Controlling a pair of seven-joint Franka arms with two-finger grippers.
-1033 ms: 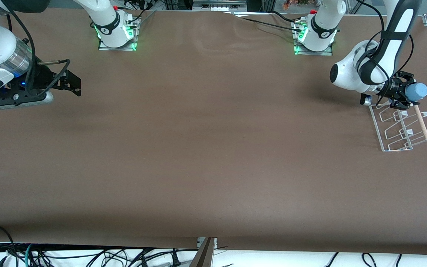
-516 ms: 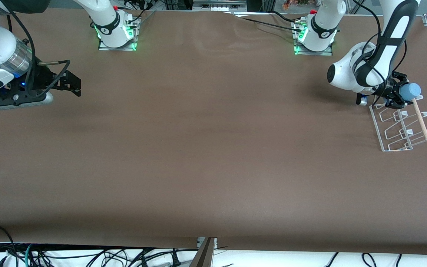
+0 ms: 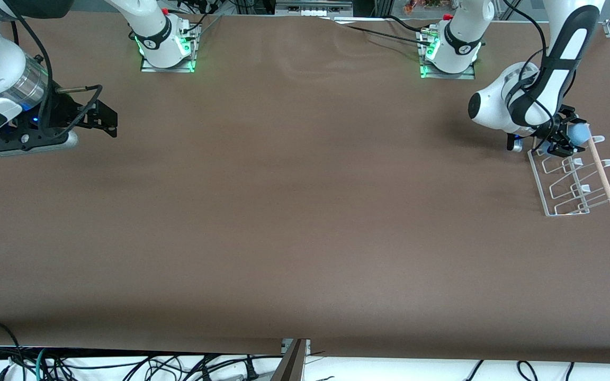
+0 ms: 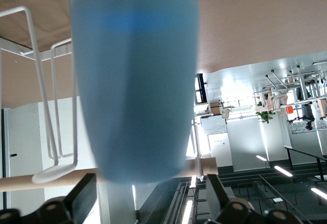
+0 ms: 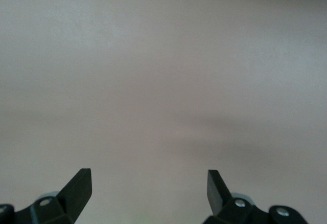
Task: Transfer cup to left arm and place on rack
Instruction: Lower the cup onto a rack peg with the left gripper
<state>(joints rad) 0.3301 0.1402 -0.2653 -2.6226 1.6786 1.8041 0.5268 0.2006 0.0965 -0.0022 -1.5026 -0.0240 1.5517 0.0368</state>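
Two arms on this one, and only the left is busy. The left gripper (image 3: 563, 138) is opening around the cup (image 3: 580, 133), which is sideways, and it sits right over the end of the rack (image 3: 575, 182) that's farthest from the front camera. From up front the cup looks like it's right at the first row of loops, by the top end of the rod (image 3: 600, 170), but I can't tell if it's actually touching the wire or just hovering against it.

The left wrist view helps a bit: the cup (image 4: 134, 81) fills most of the shot, light blue and plain, with the two dark fingers (image 4: 84, 198) either side of it down at the edge. A white rack loop (image 4: 48, 106) runs along just beside the cup wall, and the rod (image 4: 30, 183) crosses under the cup's end. Close quarters for sure, still can't call contact either way.

The rack itself sits flat on the table (image 3: 294, 211), way out toward the left arm's end, a little nearer the front camera than the left arm's base.

The right gripper (image 3: 105, 119) is nowhere near the rack, parked at the table's right-arm end, just waiting. Its wrist view shows the jaws spread wide with nothing between them, only bare brown table (image 5: 163, 81) past the fingertips (image 5: 79, 185).
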